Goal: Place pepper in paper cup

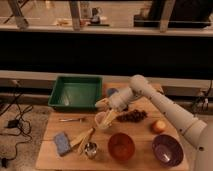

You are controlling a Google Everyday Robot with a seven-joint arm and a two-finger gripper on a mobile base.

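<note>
Pepper placement centres on the wooden table (50, 155), which fills the lower half of your frame. At its upper left edge you see the green bin (75, 92). Lower right sits the purple bowl (167, 149), and the orange-brown bowl (121, 145) lies at lower centre. Right of centre, the dark grape cluster (133, 116) lies beside the round orange fruit (159, 126). The blue sponge (62, 143) rests at lower left, the small metal cup (90, 149) near it. The paper cup (101, 120) stands mid-table. Your gripper (106, 111) hangs directly over that cup's mouth; the pepper itself you cannot make out.
</note>
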